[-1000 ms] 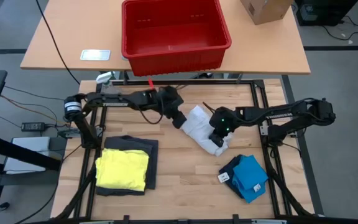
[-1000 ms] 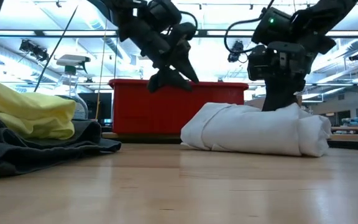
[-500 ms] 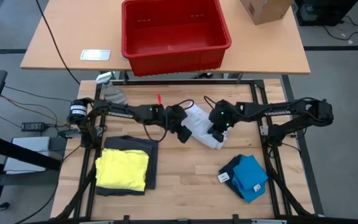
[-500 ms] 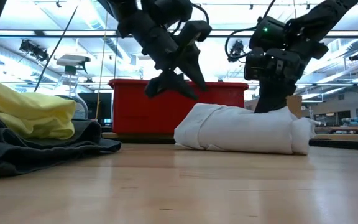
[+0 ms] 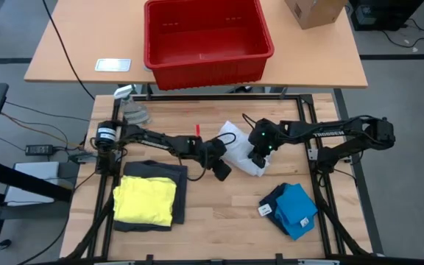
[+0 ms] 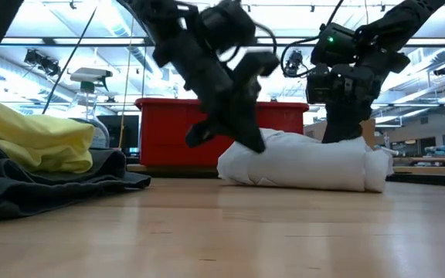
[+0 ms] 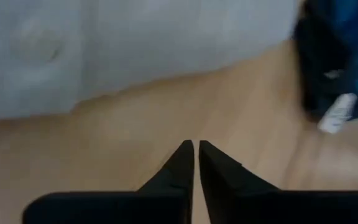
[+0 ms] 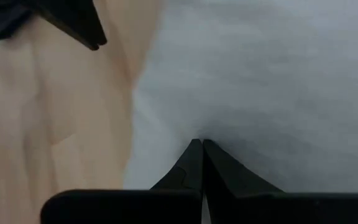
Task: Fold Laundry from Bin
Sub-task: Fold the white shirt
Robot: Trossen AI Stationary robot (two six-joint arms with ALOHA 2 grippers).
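The white garment (image 5: 239, 149) lies folded in a thick bundle mid-table, flat on the wood. My right gripper (image 8: 201, 144) is shut, with its tips on the bundle's top. My left gripper (image 7: 195, 145) is shut on nothing. It hovers low over bare wood just at the bundle's near-left side (image 6: 238, 158); whether it touches the cloth I cannot tell. A yellow garment (image 5: 146, 200) lies folded on a dark grey one (image 5: 177, 177) at the near left. A blue garment with dark trim (image 5: 293, 210) lies at the near right. The red bin (image 5: 206, 40) stands on the far table. My right gripper presses its shut fingertips down on the top of the white bundle (image 8: 235, 118), toward its near-right end. The fingers come slanting down from the table's right side. The bundle lies flat on the wood under them.
A brown cardboard box (image 5: 313, 11) and a small flat pale thing (image 5: 113, 65) sit on the far table. A clear spray bottle stands at the work table's far left corner. Bare wood (image 5: 219, 213) shows between the two folded stacks.
My left gripper has swung from the bundle's far-left side toward the near edge and down, ending low beside its near-left side. The white bundle has slid a little toward the left under my right gripper.
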